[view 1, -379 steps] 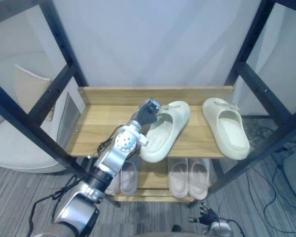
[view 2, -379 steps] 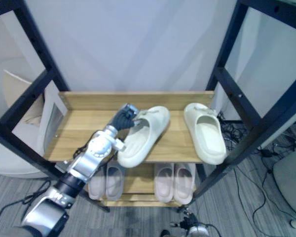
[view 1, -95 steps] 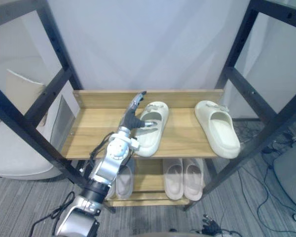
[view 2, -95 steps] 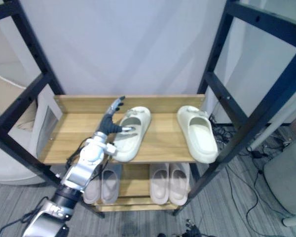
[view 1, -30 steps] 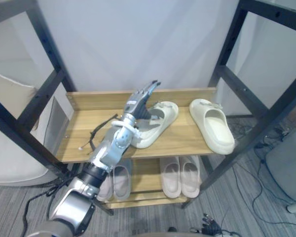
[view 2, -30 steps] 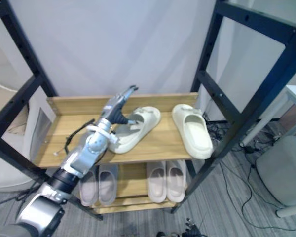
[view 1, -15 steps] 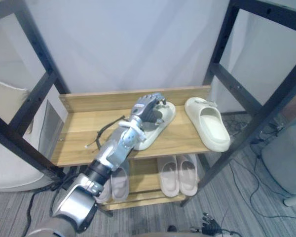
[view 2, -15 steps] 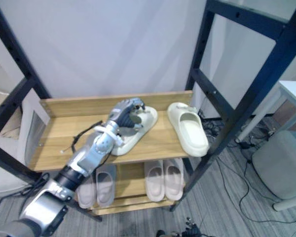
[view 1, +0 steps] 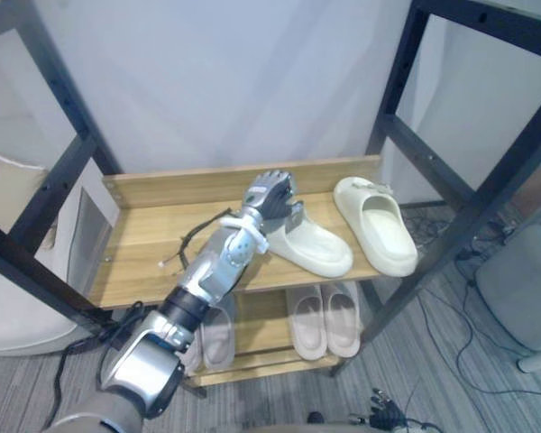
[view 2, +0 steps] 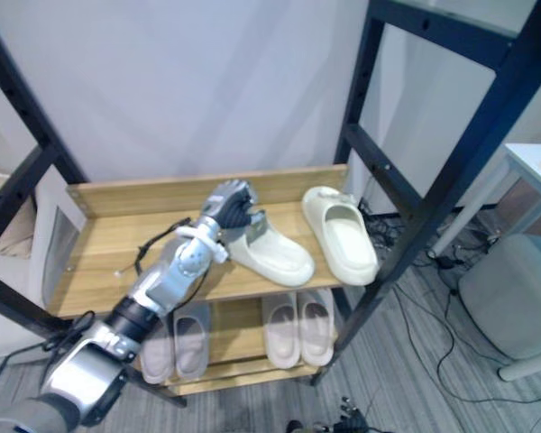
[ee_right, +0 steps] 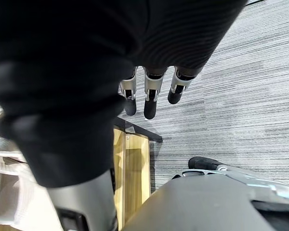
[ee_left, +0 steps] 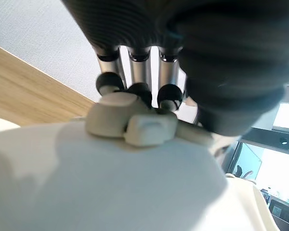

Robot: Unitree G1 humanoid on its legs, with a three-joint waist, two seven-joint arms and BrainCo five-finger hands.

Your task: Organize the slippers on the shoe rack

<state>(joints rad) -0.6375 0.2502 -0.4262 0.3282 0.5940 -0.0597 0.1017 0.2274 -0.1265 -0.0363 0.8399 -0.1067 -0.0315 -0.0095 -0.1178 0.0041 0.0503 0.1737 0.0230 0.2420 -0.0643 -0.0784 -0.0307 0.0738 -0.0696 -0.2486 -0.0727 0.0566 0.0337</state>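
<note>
My left arm (view 1: pixel 207 275) is a chain of silver-grey metal shells, with a round disc near the wrist and a black band further down. My left hand (view 1: pixel 272 191) and right hand (ee_right: pixel 151 91) wear dark ribbed covers, and their slim silver fingers (ee_left: pixel 138 67) end in rounded dark tips.

Slipper (view 1: pixel 317 250) strap beneath left hand (view 1: pixel 271 192)

Bright, even light; soft shadows.

Cream slippers (view 1: pixel 312 246) on upper shelf (view 1: pixel 144 244)
</note>
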